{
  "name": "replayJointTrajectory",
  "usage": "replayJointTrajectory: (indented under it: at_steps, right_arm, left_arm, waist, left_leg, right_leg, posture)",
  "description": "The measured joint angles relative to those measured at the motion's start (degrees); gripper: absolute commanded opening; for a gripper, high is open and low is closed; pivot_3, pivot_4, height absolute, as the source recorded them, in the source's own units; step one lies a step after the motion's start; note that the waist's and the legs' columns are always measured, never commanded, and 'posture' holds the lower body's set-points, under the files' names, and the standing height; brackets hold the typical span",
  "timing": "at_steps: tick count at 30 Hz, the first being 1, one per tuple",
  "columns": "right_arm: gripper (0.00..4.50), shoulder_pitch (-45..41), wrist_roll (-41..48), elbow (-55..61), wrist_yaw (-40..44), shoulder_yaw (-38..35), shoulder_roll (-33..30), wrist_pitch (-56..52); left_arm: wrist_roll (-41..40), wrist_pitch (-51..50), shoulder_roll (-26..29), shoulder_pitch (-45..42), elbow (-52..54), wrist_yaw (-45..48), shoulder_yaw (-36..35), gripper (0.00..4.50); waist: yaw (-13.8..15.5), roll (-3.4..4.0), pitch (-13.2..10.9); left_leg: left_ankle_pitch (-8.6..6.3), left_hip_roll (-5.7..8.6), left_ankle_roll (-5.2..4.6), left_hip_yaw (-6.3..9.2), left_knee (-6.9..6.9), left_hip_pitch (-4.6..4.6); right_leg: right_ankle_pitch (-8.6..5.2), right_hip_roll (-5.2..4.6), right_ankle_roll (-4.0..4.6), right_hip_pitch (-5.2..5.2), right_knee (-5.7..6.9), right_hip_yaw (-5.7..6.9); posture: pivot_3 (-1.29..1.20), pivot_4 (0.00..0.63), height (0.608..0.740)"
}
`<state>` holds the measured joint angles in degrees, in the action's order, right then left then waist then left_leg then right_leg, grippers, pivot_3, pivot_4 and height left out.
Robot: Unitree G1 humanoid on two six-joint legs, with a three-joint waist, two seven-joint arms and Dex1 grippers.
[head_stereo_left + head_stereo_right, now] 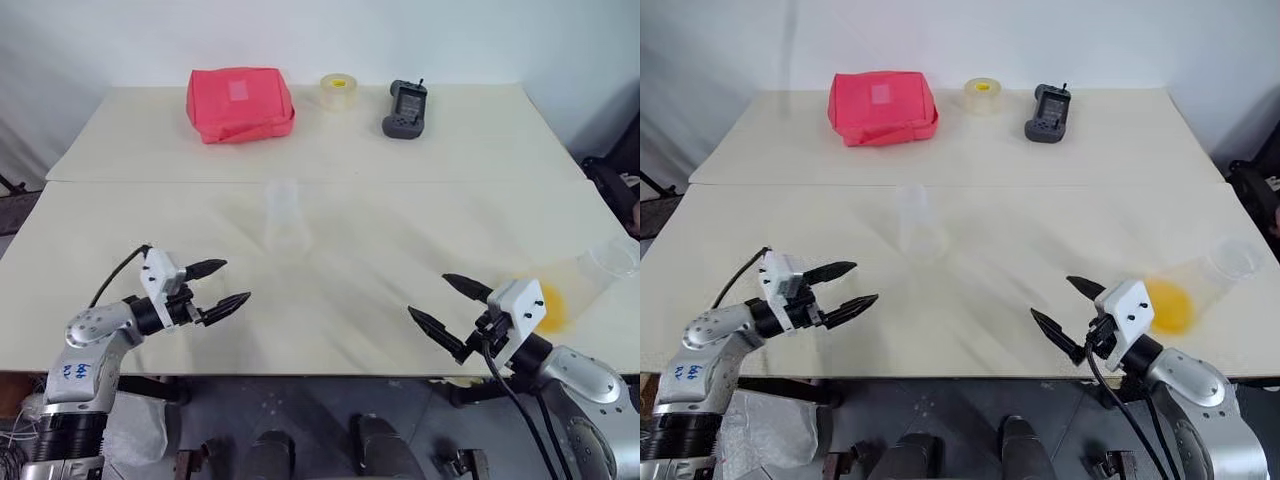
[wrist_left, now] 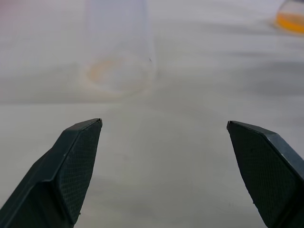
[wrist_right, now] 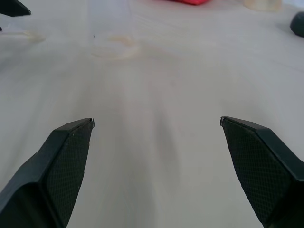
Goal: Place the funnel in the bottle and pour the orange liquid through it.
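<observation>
Right gripper (image 1: 455, 306): closest to my head camera, two black tapered fingers with a fine cross-hatched grip texture, spread wide apart over bare tabletop, holding nothing.
Left gripper (image 1: 220, 285): same black pointed fingers, also spread wide and empty, aimed toward the middle of the table.
Bottle (image 1: 284, 216): colourless see-through plastic, upright at the table's centre, broad at the base and narrowing upward; I see it ahead of the left fingers in the left wrist view (image 2: 118, 47), with a faint orange tint at its foot.
Funnel: I cannot pick it out for certain; something clear seems to sit on the bottle's top.
Orange liquid (image 1: 552, 305): translucent yellow-orange pool inside a rounded clear vessel (image 1: 600, 272) standing upright near the right edge, just beyond the right gripper's white housing.
Table (image 1: 350, 300): smooth, matte cream surface, two boards meeting at a seam.
Far side: soft red fabric pouch (image 1: 240, 103), squarish with rounded corners; roll of clear tape (image 1: 339, 91) with a yellow core beside it; dark grey handheld device (image 1: 405, 109) with a short antenna, well apart from the bottle.
</observation>
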<state>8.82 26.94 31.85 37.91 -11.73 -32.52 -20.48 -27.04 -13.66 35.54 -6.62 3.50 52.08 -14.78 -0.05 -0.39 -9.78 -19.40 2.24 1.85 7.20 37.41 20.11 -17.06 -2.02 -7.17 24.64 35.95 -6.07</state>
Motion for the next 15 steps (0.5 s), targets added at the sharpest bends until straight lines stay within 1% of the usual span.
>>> replayJointTrajectory:
  at_steps: [4,6,8,11,15]
  right_arm:
    - [4.47,-1.4,0.3,-0.4,0.3,0.2,0.0,-0.8]
    - [4.47,-1.5,0.5,-0.5,0.8,0.3,-0.1,-0.9]
    - [4.47,-2.7,1.6,-0.4,1.7,0.8,-0.4,-1.1]
    - [4.47,-4.5,2.6,-0.2,1.8,0.8,-0.4,-1.4]
    - [4.47,-6.3,3.4,0.9,0.3,0.9,-0.2,-2.3]
  left_arm:
    - [-1.1,0.9,0.1,-0.4,0.2,0.3,-1.8,4.50]
    - [-0.8,2.0,-0.4,-2.9,-0.7,-0.2,-1.7,4.50]
    - [0.2,3.5,-1.1,-10.0,-4.2,-1.1,-0.6,4.50]
    - [1.5,5.9,-1.6,-17.4,-9.1,-0.9,1.4,4.50]
    - [3.8,9.9,-4.3,-26.6,-20.9,1.8,5.0,4.50]
  waist:
    - [0.3,0.00,0.0]
    - [0.5,-0.02,0.0]
    - [1.1,-0.05,0.0]
    - [1.2,-0.05,0.0]
    - [1.3,-0.06,0.0]
  left_leg:
    - [0.00,0.04,0.00,0.02,0.02,0.00]
    - [0.01,0.07,-0.01,0.05,0.07,0.05]
    - [0.01,0.06,-0.01,0.04,0.24,0.07]
    - [0.00,0.15,-0.03,-0.05,0.28,0.03]
    - [0.02,0.15,0.01,-0.03,0.35,0.10]
  right_leg:
    - [0.00,-0.05,0.00,-0.03,-0.02,0.06]
    - [0.00,-0.07,0.00,-0.02,-0.02,0.12]
    - [0.01,-0.09,0.00,-0.03,0.00,0.31]
    - [0.04,-0.31,0.00,-0.03,0.02,0.56]
    - [0.05,-0.36,-0.02,0.00,0.03,0.76]
  posture:
    - [0.00,0.150,0.740]
    - [0.00,0.150,0.740]
    - [0.00,0.150,0.740]
    - [0.00,0.150,0.740]
    - [0.00,0.150,0.740]
